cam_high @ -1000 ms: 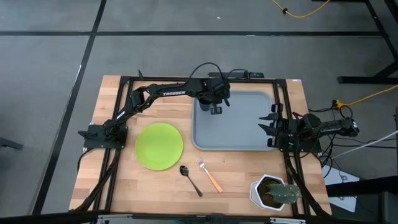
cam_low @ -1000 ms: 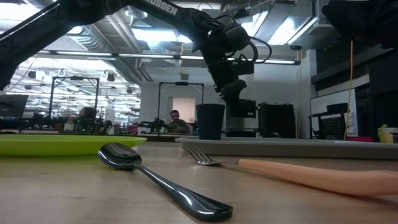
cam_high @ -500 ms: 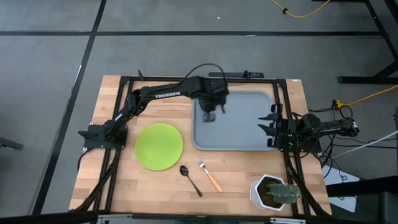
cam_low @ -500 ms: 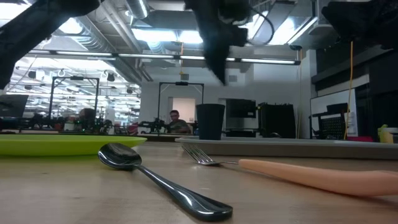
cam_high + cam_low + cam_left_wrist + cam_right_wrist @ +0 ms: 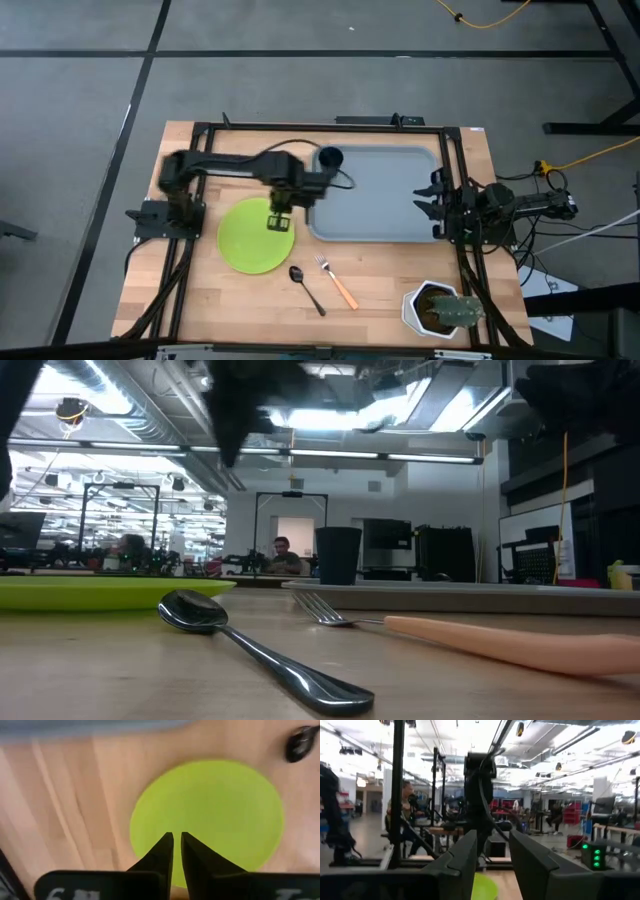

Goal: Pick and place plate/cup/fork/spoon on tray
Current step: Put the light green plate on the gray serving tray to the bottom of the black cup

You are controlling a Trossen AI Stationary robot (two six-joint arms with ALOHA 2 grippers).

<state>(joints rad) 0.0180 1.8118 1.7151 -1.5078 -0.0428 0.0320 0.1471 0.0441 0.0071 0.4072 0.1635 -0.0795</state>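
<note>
The left gripper (image 5: 280, 221) hung above the plate (image 5: 256, 236), over the edge nearest the tray (image 5: 375, 195), its two fingers (image 5: 164, 854) drawn almost together with only a thin slit between them and nothing held. The lime-green plate lay flat on the wooden table (image 5: 200, 300), just beside the tray. The cup (image 5: 329, 157) stood upright in the tray's far corner on the left arm's side. The spoon (image 5: 306, 288) and the fork (image 5: 337, 281) lay side by side on the table in front of the tray, close together. The right gripper (image 5: 430, 203) waited at the tray's right edge, its fingers (image 5: 465, 855) spread apart and empty.
</note>
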